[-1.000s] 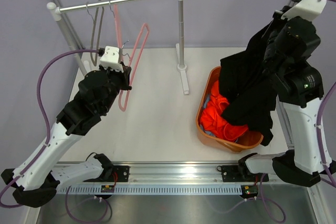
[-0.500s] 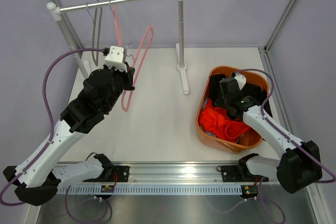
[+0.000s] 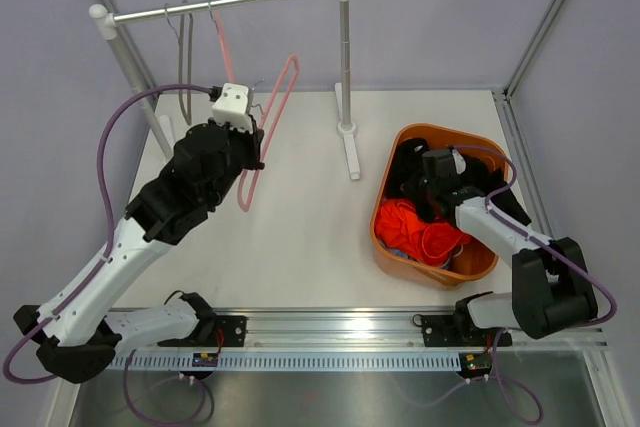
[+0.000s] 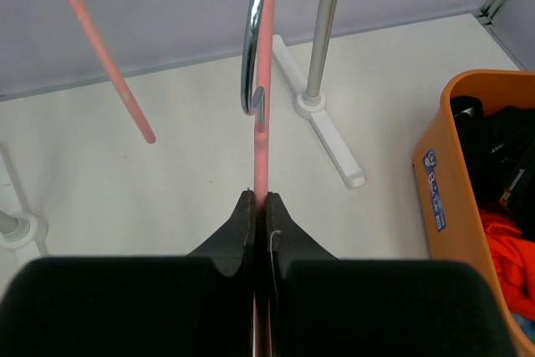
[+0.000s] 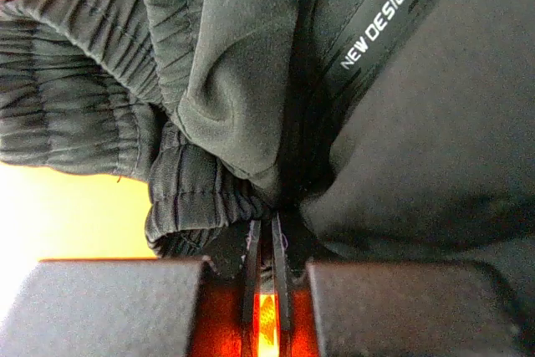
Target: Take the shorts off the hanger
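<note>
My left gripper (image 3: 254, 144) is shut just below the hook of a bare pink hanger (image 3: 272, 112), held tilted above the table beside the rack. In the left wrist view the jaws (image 4: 261, 203) pinch the pink rod below the hanger's metal hook (image 4: 254, 39). My right gripper (image 3: 425, 187) is down inside the orange basket (image 3: 445, 134), shut on the black shorts (image 3: 405, 169). The right wrist view shows its jaws (image 5: 267, 236) nipping bunched black shorts (image 5: 242, 81). The orange shorts (image 3: 420, 232) lie in the basket, with a sliver of light blue shorts (image 3: 388, 245) at its left wall.
The clothes rack's rail (image 3: 240, 0) crosses the back left with a second pink hanger (image 3: 220, 42) and a grey hanger (image 3: 182, 62) on it. Its right post (image 3: 345, 57) and foot (image 3: 352, 155) stand between the arms. Grey walls close in the table.
My right arm has come down from high above the basket, lowering the black shorts into it. My left arm has carried the pink hanger slightly to the right.
</note>
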Controlling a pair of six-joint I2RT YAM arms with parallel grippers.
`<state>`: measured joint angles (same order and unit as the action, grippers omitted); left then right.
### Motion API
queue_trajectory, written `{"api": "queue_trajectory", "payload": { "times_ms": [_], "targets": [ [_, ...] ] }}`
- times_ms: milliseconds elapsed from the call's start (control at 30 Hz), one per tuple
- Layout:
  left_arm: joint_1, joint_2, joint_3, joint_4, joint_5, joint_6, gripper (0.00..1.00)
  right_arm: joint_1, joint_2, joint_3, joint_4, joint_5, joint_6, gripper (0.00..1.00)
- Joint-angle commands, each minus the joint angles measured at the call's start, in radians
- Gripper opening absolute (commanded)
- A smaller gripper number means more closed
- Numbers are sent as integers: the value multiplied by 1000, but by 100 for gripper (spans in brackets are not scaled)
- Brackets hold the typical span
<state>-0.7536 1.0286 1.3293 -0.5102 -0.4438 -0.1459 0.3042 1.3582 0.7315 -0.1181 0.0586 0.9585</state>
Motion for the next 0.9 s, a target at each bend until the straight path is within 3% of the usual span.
{"api": "queue_trajectory", "payload": {
  "times_ms": [0, 133, 400, 567, 867],
  "targets": [
    [2, 34, 79, 7, 7, -18, 0, 9, -25, -49, -37, -72, 14, 15],
    [2, 96, 133, -39, 4, -21, 0, 9, -134, -5, -106, -11, -58, 29],
    [23, 260, 316, -113, -38, -46, 0, 7, -373, 109, -221, -32, -208, 53],
    [97, 384, 396, -83, 0, -75, 0, 9, -438, 186, -296, -54, -279, 62],
    [192, 534, 619, -40, 28, -40, 0, 9, -513, 252, -362, -54, -336, 62]
  ]
}}
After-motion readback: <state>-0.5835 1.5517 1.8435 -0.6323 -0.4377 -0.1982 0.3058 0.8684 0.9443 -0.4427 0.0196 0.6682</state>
